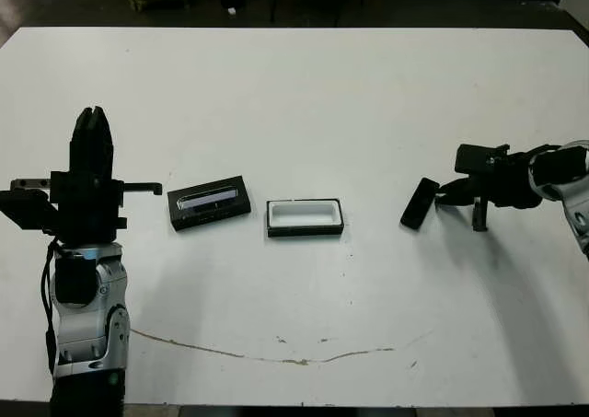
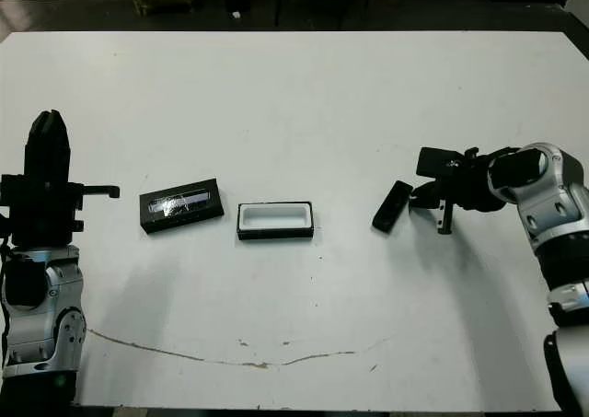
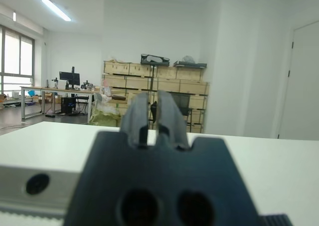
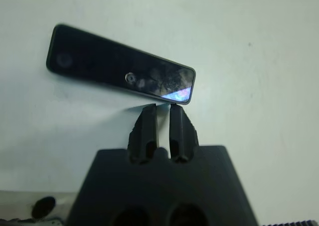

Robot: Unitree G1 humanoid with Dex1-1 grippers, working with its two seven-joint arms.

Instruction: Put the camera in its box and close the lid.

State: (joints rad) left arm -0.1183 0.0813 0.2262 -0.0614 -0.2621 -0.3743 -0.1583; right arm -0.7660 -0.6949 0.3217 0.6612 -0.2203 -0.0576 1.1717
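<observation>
The camera [image 1: 420, 203] is a slim black bar lying flat on the white table, right of centre; a bluish glossy patch shows at one end of it [image 4: 119, 74]. My right gripper [image 1: 441, 196] is low over the table just right of it, shut with nothing between its fingers, and its fingertips [image 4: 149, 117] sit right at the camera's end. The box [image 1: 305, 217], a black tray with white lining, lies open at the centre. The lid [image 1: 209, 201], black with a shiny window strip, rests flat just left of the box. My left gripper [image 1: 92, 127] is raised at the left, shut and holding nothing.
A thin brownish mark [image 1: 276, 357] runs across the table near its front edge. Beyond the far table edge [image 1: 294, 28] is dark floor. In the left wrist view, shelves with wooden crates [image 3: 149, 81] and desks stand far behind.
</observation>
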